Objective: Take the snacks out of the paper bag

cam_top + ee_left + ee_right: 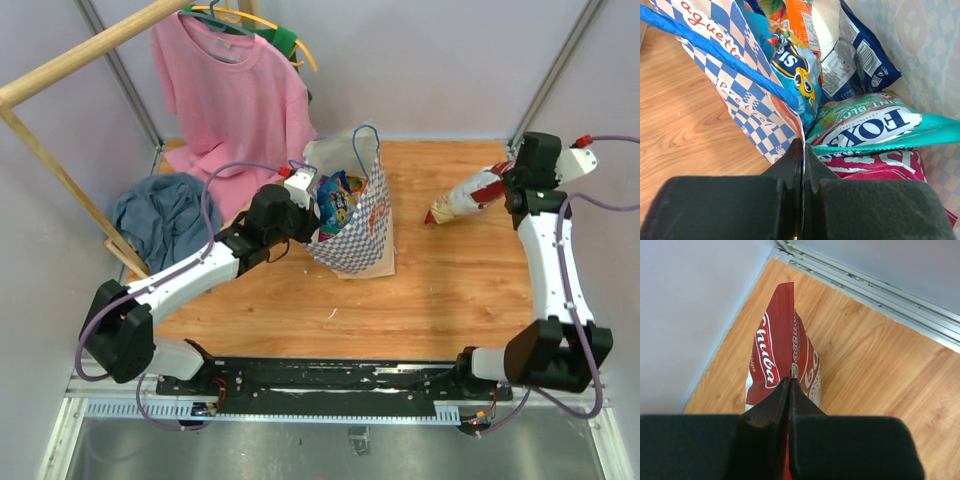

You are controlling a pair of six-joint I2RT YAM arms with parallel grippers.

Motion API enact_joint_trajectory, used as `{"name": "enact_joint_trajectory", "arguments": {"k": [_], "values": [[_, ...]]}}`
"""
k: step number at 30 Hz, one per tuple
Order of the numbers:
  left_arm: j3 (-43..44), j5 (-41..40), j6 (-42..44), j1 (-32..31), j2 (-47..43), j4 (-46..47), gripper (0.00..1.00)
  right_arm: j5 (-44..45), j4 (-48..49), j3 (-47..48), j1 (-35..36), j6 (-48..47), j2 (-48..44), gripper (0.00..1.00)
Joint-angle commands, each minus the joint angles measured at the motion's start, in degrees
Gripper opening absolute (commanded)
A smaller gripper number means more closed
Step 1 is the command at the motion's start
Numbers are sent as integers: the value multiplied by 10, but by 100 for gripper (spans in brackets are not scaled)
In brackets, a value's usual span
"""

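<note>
Checkered blue-and-white paper covers the paper bag point(358, 235), which stands near the middle of the desk point(450, 290), a little to the left. We see the left fingers point(799, 155) clenched on the bag's left rim, pinching the paper edge. Packed close inside are a blue packet point(795, 75), a dark blue packet point(862, 55), a teal packet point(875, 125) and, just under it, a pink-red packet point(875, 162). Well apart, at the far right of the desk, the right fingers point(785, 390) grasp one end of a red-and-white chips packet point(775, 357). We cannot tell whether it touches the desk. A pink T-shirt point(235, 100) hangs at the far left, with a blue-grey cloth point(165, 215) heaped near it.
</note>
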Motion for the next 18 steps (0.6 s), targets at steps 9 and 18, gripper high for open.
{"name": "enact_joint_trajectory", "arguments": {"k": [9,18], "values": [[-15,29,-5,-1,6,-1,1,182,7,88,74,36,77,1],[-15,44,-8,-1,26,11,1,310,-75,144,113,92,63,1]]}}
